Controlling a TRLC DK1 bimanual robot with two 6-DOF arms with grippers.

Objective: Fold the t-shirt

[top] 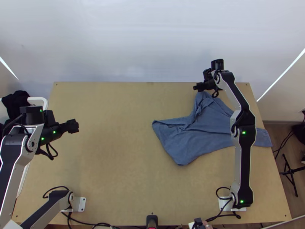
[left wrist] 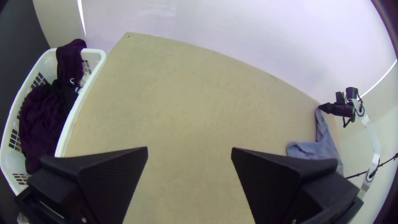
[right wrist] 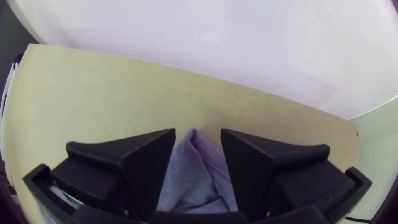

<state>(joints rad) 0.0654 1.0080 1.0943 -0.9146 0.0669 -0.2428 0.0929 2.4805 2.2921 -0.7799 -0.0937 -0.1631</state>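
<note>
- light wood table (top: 114, 160), pale wall (top: 152, 38) at 12 o'clock
- basket (left wrist: 85, 97), 9 o'clock, dark clothes (left wrist: 45, 116) inside
- shirt (top: 190, 139), table's 3 o'clock, rumpled
- left gripper (top: 75, 126) wide
- right gripper (top: 196, 87) parted, shirt between, seemingly loose

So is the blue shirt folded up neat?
No, not neatly folded: the blue shirt lies rumpled, with uneven edges, and one end sticks out past the right arm.

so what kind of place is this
Looks like a robot test or training station for laundry folding: two robot arms at a wooden table, a crumpled blue cloth on it, and a white basket of dark clothes beside it.
</note>
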